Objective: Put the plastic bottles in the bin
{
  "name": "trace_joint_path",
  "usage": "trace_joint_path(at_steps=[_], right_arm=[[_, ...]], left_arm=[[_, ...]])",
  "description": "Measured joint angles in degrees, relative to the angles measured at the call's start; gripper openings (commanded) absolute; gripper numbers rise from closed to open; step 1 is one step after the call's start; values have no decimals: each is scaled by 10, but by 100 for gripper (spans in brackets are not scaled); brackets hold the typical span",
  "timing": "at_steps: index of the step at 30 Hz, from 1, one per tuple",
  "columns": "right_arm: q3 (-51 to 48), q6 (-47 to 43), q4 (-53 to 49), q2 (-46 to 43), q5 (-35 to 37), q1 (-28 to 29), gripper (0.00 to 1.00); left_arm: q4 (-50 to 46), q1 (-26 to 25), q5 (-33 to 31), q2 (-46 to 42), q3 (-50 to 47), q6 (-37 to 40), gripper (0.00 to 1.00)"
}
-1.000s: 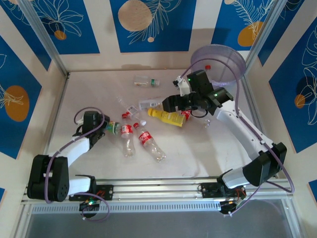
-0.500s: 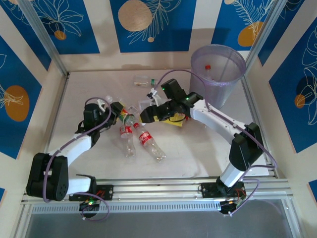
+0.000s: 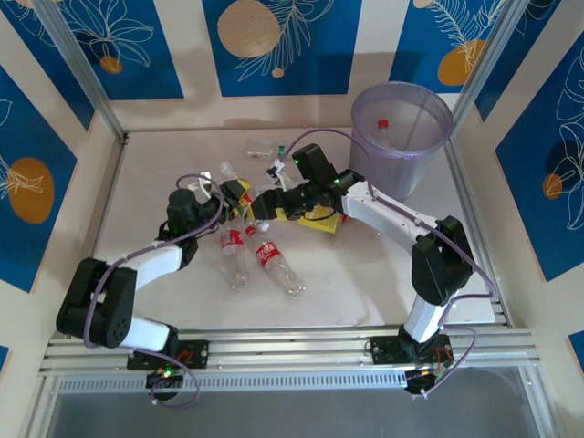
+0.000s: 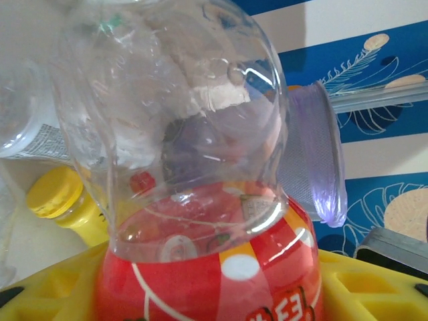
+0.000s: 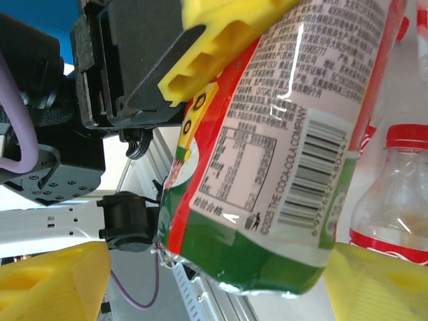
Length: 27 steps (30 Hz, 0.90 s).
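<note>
Near table: you've got two red-label bottles [image 3: 234, 254] lying side by side on the white table [image 3: 164, 164], just in front of both grippers.
Left gripper [image 3: 235, 193]: your yellow fingers [image 5: 214, 47] are clamped on the label of a clear held bottle [image 4: 200, 167], mid-table.
Right gripper [image 5: 214, 284]: it faces the left one, fingers spread apart. The held bottle's end sits between them, with a clear gap on one side.
Yellow bottle [image 3: 319, 219]: on the table, just under your right wrist.
Green-cap bottle [image 3: 263, 148]: lying further back, apart from the rest.
Bin [image 3: 401, 162]: upright in the far right corner, with a red cap showing inside.
</note>
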Motion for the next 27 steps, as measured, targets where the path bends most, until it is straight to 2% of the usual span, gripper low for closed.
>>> trace_joint_path(at_steps=[10, 14, 18, 23, 27], right_arm=[[0, 12, 25, 16, -5, -15, 83], [0, 15, 30, 19, -5, -19, 79], [0, 21, 36, 20, -13, -19, 73], [0, 25, 40, 20, -21, -22, 66], [0, 25, 40, 18, -24, -26, 63]], left_arm=[[64, -35, 5, 25, 10, -25, 49], [64, -37, 6, 25, 10, -25, 49], [58, -38, 4, 25, 16, -21, 54], [53, -38, 3, 25, 22, -14, 65], [44, -39, -1, 24, 33, -2, 88]])
